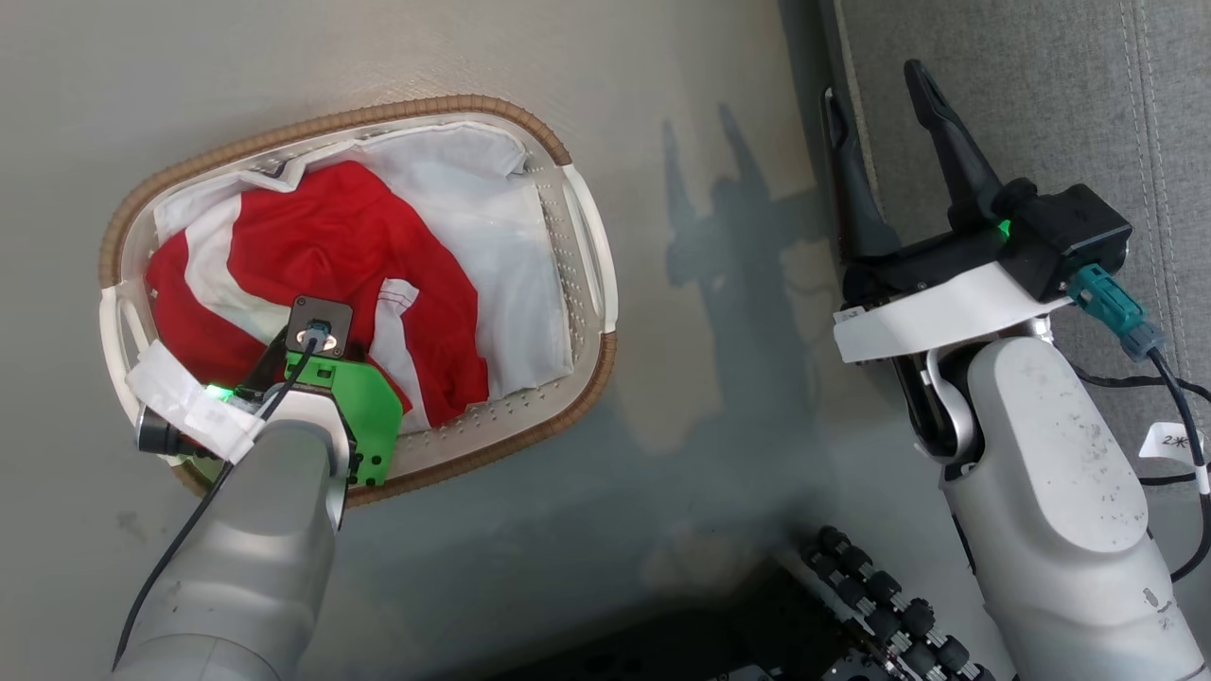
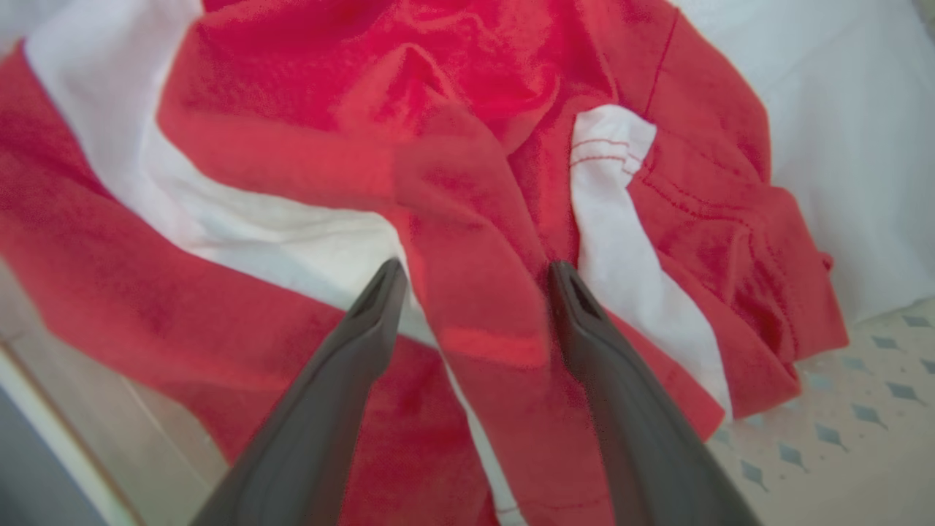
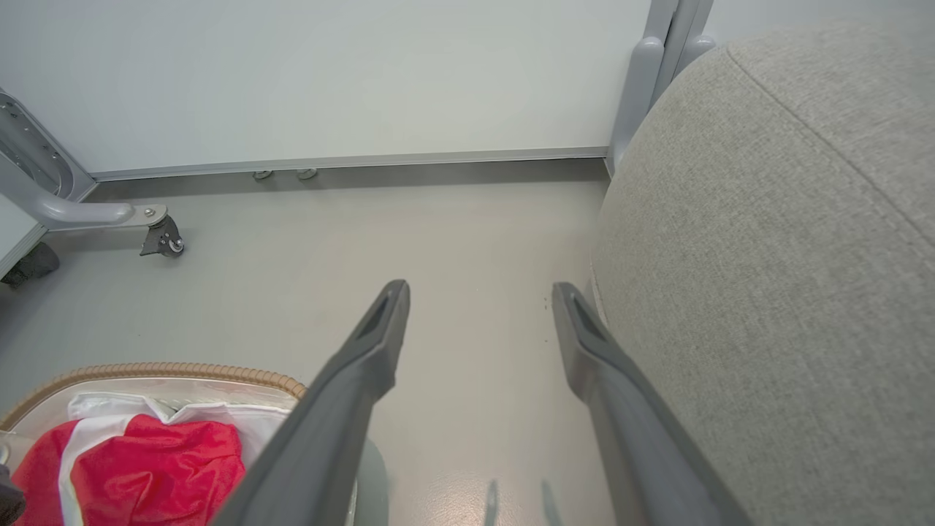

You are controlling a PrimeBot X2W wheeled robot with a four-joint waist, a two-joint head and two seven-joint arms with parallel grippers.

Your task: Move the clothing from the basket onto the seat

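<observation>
The red clothing (image 1: pixel 331 255) with white bands lies crumpled in the white basket (image 1: pixel 591 255), which stands on the floor at the left. My left arm reaches down into the basket from its near end. In the left wrist view my left gripper (image 2: pixel 475 274) is open, its two fingers straddling a raised red fold of the clothing (image 2: pixel 453 183). My right gripper (image 1: pixel 875 99) hangs open and empty at the edge of the grey seat (image 1: pixel 1041 85). In the right wrist view, the right gripper (image 3: pixel 478 292) is above the floor, the seat (image 3: pixel 789 241) to its right and the basket (image 3: pixel 168 372) at lower left.
A plain white cloth (image 1: pixel 492 218) lines the far side of the basket. A grey frame leg with a caster (image 3: pixel 164 237) stands by the wall. Dark rollers of my base (image 1: pixel 880 605) show at the bottom, and cables (image 1: pixel 1173 397) trail from the right wrist.
</observation>
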